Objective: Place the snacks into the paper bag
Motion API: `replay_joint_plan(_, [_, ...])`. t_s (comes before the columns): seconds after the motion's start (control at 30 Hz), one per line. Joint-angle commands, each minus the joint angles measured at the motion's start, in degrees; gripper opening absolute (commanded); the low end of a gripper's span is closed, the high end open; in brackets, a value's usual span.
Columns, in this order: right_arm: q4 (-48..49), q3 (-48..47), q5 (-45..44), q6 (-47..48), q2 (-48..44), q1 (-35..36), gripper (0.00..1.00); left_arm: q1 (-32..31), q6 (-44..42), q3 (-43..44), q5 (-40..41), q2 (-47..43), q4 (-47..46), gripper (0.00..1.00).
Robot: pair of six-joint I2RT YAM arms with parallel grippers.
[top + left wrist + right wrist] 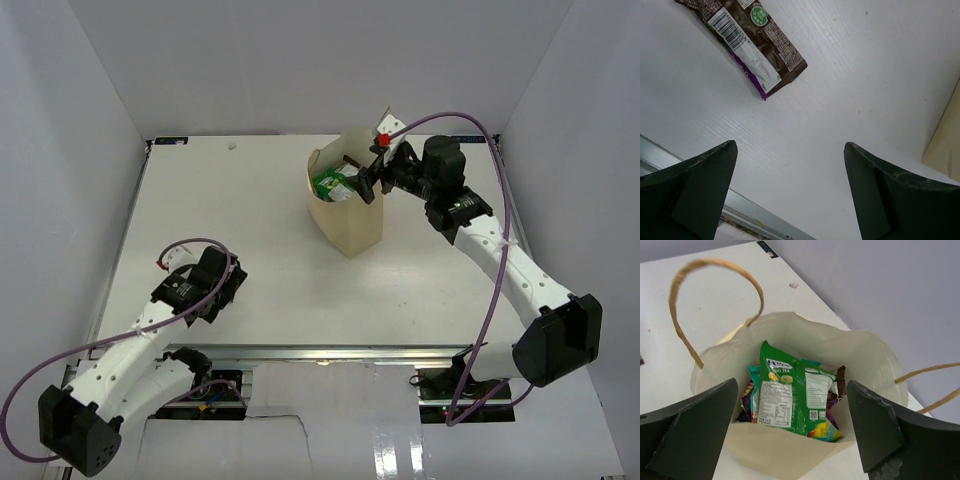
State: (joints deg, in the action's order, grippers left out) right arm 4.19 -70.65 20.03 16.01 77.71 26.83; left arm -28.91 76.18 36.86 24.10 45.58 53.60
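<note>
Status | right pincer (pixel 791 385) wide open, empty, over green packet (pixel 786 399) in paper bag (pixel 805 329) | left pincer (pixel 790 146) open, empty

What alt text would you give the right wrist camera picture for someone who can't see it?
A view down into an open paper bag holding snacks, a green packet on top. The right tool hovers above, its dark fingers wide apart and empty; the bag sits on a white table.

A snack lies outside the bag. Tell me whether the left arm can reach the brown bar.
Probably yes: the left gripper is open, and the brown bar lies flat just ahead, nothing between.
</note>
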Motion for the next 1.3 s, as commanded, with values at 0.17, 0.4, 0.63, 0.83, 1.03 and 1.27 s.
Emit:
replay_joint_plan(0.17, [-11.9, -0.4, 16.9, 9.5, -4.8, -7.0, 0.97, 13.7, -0.6, 8.1, -0.3, 17.4, 0.1, 0.97])
replay_joint_plan(0.4, [-15.7, 9.6, 18.6, 10.3, -12.3, -12.5, 0.97, 24.0, -7.4, 8.6, -8.9, 32.6, -7.6, 0.89])
replay_joint_plan(0.63, [-17.6, 16.2, 18.6, 10.7, -17.6, -16.2, 0.97, 27.2, -11.0, 9.5, -11.6, 37.9, -11.9, 0.54])
replay_joint_plan(0.83, [-17.6, 18.0, 19.5, 9.7, -19.5, -19.1, 0.97, 27.2, -20.5, 13.2, -15.1, 31.5, -14.4, 0.03])
replay_joint_plan(1.03, [-17.3, 18.3, 20.1, 9.2, -19.0, -20.1, 0.97, 25.6, -35.7, 19.9, -34.9, 20.1, -32.7, 0.0])
replay_joint_plan(1.27, [-17.4, 18.4, 20.0, 8.6, -19.2, -20.4, 0.97, 18.0, -35.3, 35.9, -47.3, 26.9, -52.6, 0.0])
